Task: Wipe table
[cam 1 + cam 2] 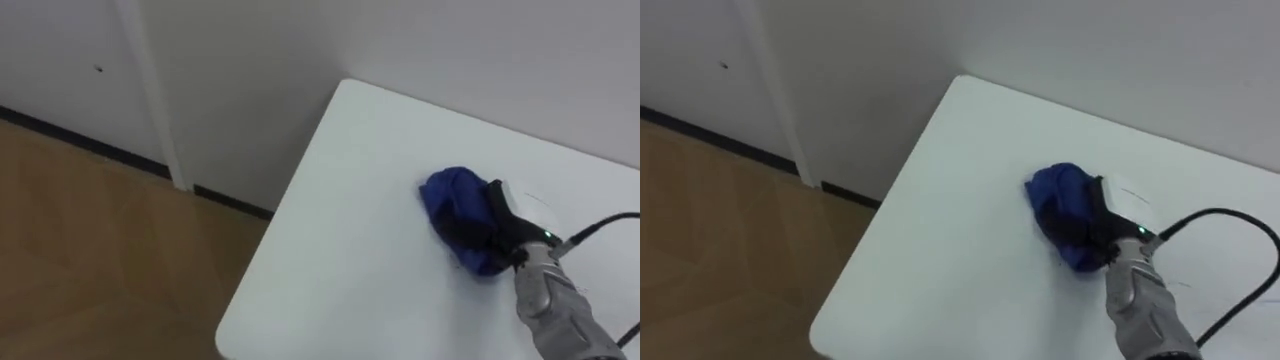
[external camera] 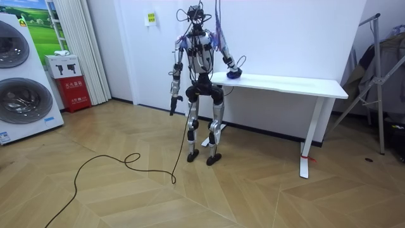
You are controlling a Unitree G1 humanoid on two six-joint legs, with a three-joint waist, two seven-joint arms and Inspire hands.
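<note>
A white table [image 1: 350,200] is being shown from above, with one end standing against a pale wall [image 1: 250,80] and a wooden floor [image 1: 90,250] lying beside it. A bunched blue cloth [image 1: 452,200] is being pressed onto the tabletop near the corner at the wall. It lies a little in from the end edge and close to the back edge.

The cloth is being held by the robot's right hand [image 1: 505,225], which is reaching in from the lower right. Its dark fingers are being curled over and into the folds, so the cloth is being gripped rather than pushed with a flat palm.

In the room view, the robot is being seen upright at the table's short end, on that view's left, with its right arm stretched over the tabletop. Its left hand [image 2: 173,101] is being hung idle at its side, too small for its grasp to be told.

A few thin dark marks are being shown on the surface near the arm, but what has been wiped cannot be read. The task is being judged as under way, not finished. The cloth is being worked at one end only, and the long stretch of table toward the room view's right is likely left to cover.
</note>
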